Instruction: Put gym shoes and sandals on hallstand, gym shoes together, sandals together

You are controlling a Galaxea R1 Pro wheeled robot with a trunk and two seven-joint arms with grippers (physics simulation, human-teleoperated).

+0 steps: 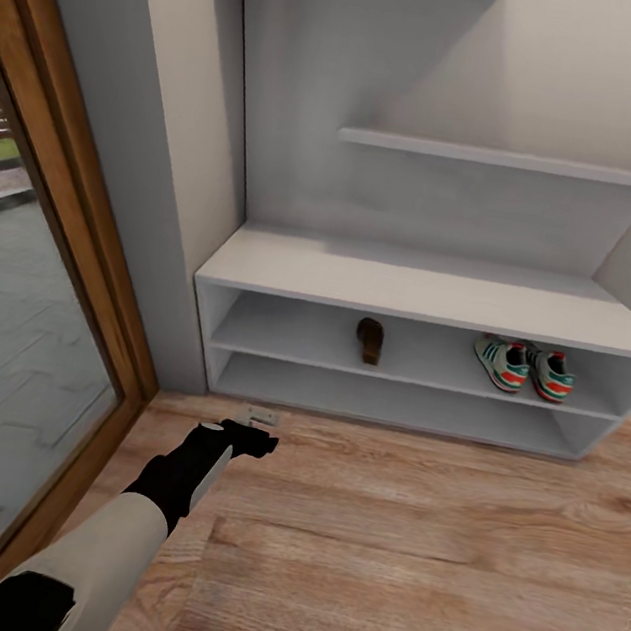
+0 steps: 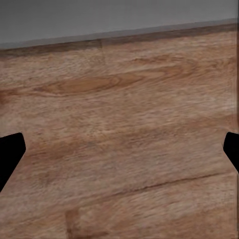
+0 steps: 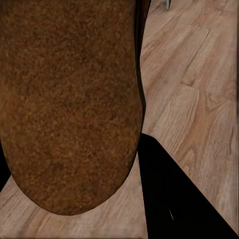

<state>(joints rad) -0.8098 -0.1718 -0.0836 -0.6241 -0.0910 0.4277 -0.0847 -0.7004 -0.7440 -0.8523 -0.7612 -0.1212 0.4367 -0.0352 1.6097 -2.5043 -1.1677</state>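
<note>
The pale grey hallstand [image 1: 430, 294] stands against the wall. In its upper shelf opening the two gym shoes [image 1: 525, 368] sit side by side at the right, and one brown sandal [image 1: 369, 340] lies near the middle. In the right wrist view the other sandal [image 3: 69, 99] shows its brown sole very close up, with my right gripper shut on it and a dark finger [image 3: 179, 204] beside it. My left gripper [image 1: 260, 417] hovers low over the corridor floor [image 1: 402, 551] in front of the rack's left end. It is open [image 2: 119, 154], with only bare planks between its fingers.
A glass door in a wooden frame [image 1: 82, 250] runs along the left. A grey wall panel [image 1: 171, 132] stands between it and the rack. Stepped wall shelves [image 1: 521, 160] hang above the bench. Wood flooring spreads in front of the rack.
</note>
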